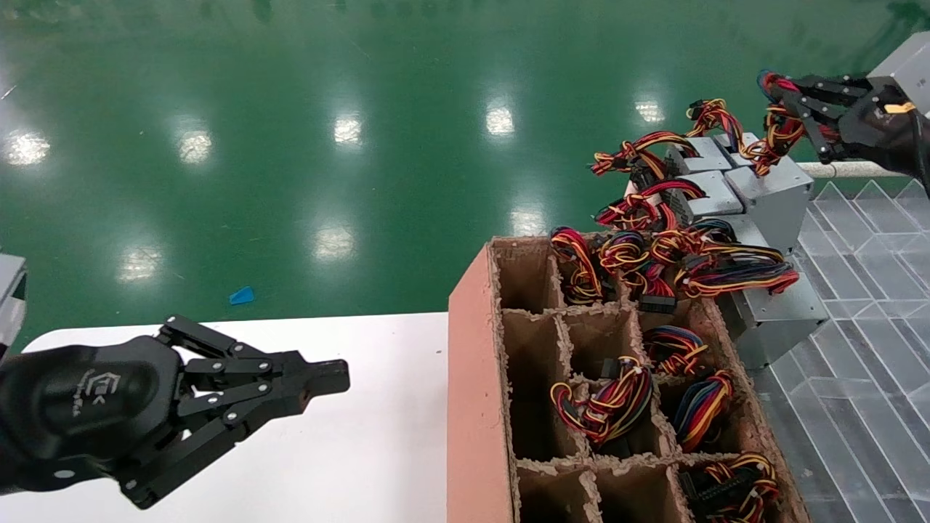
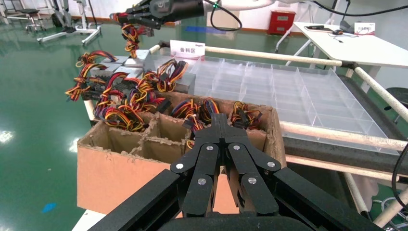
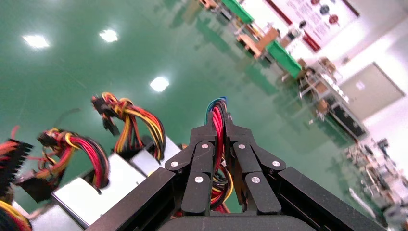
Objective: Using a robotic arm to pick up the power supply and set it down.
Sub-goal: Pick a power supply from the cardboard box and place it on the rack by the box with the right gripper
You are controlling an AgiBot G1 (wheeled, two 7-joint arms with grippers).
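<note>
Two claws in shot, one busy. Up at far right, right claw [image 1: 781, 98] pinched tight on a looped bundle of wires [image 1: 779, 129], red, yellow, orange, black strands squeezed between jointed black fingers [image 3: 204, 144]. Hung below that bundle, the power supply [image 1: 774, 190]: small grey sheet-metal box, flat-faced and square-cornered, topmost in a heap of similar grey wired boxes [image 1: 701, 192] piled beyond the carton's far end. Whether lifted clear or resting on the heap, impossible to tell.

Below the heap, a brown cardboard carton [image 1: 472, 378], fuzzy torn edges, split by ragged dividers into square cells; several cells stuffed with coiled wire bundles [image 1: 607, 403], others bare. Beside the carton on the right, clear plastic trays [image 1: 857, 305] with a moulded grid of compartments.

Left claw [image 1: 336, 378] parked well above the smooth white counter [image 1: 363, 436], glossy rounded shell with white logo, linked fingers pressed together, gripping nothing. Beyond, a shiny green floor [image 1: 290, 145].
</note>
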